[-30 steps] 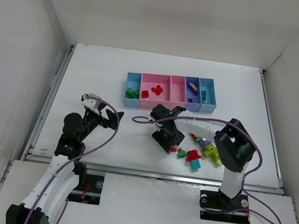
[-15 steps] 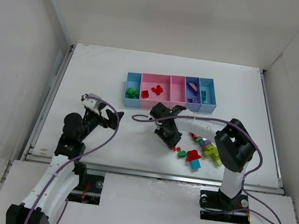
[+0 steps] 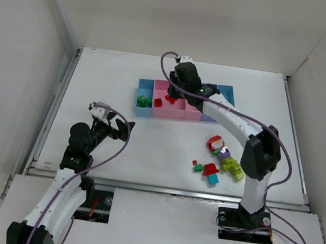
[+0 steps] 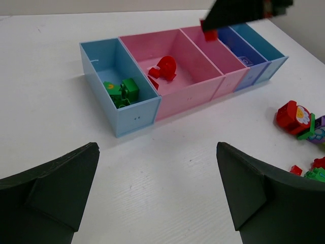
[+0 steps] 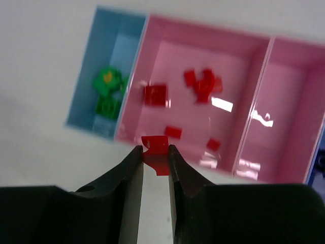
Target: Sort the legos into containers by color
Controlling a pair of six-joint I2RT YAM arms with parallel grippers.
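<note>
My right gripper (image 3: 171,91) had just swung away from the loose legos (image 3: 218,163), which lay near and to the right on the bench (image 3: 96,76). A second before, it was low beside that pile. Now it reached out to the far side and hung over the containers (image 3: 179,116). Through the wrist camera I saw it clamped on a small red lego (image 5: 155,144), pinched between both fingertips. It was poised above the near edge of the wide pink bin (image 5: 177,66), where other red pieces (image 5: 203,84) already lay. Green legos (image 5: 106,81) sat in the light blue bin just to the left. I judged the carry done and only the release into the pink bin left. My left gripper (image 4: 157,188) stayed parked near and to the left, its fingers spread wide and holding nothing.
</note>
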